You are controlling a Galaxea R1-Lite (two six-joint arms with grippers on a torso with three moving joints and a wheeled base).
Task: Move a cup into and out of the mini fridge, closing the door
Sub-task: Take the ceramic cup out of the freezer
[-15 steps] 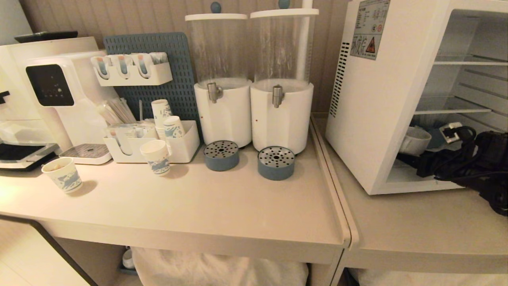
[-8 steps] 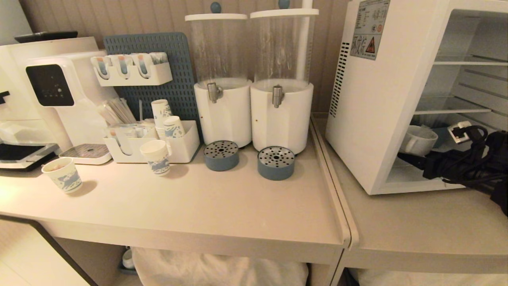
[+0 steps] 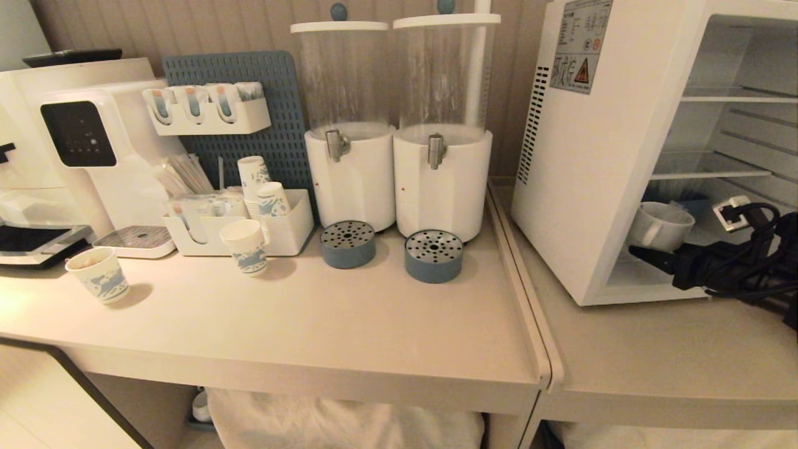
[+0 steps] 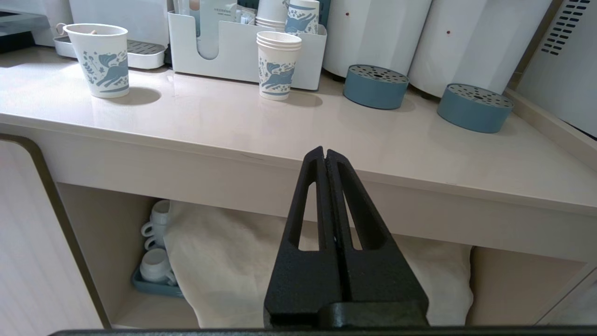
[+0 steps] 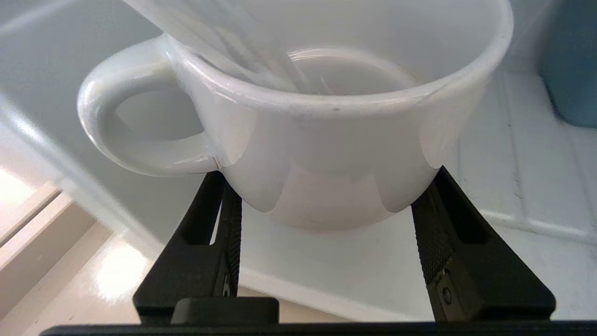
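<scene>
The cup (image 3: 662,226), a squat white mug with a loop handle, hangs just above the floor of the mini fridge (image 3: 592,187), in its lowest compartment near the open front. My right gripper (image 3: 651,243) reaches in from the right and is shut on the cup. In the right wrist view a black finger (image 5: 228,210) presses each side of the cup (image 5: 326,140), whose handle points sideways. My left gripper (image 4: 325,154) is shut and empty, parked low in front of the counter edge. The door is out of view.
Two white drink dispensers (image 3: 399,125) with blue drip trays (image 3: 433,255) stand left of the fridge. Paper cups (image 3: 244,246), an organiser and a coffee machine (image 3: 93,143) fill the counter's left. A blue object (image 5: 571,65) sits deeper inside the fridge. Mugs (image 4: 156,266) lie under the counter.
My right arm has drawn back to the right, carrying the cup a little toward the fridge's open front. The left arm has not moved.
</scene>
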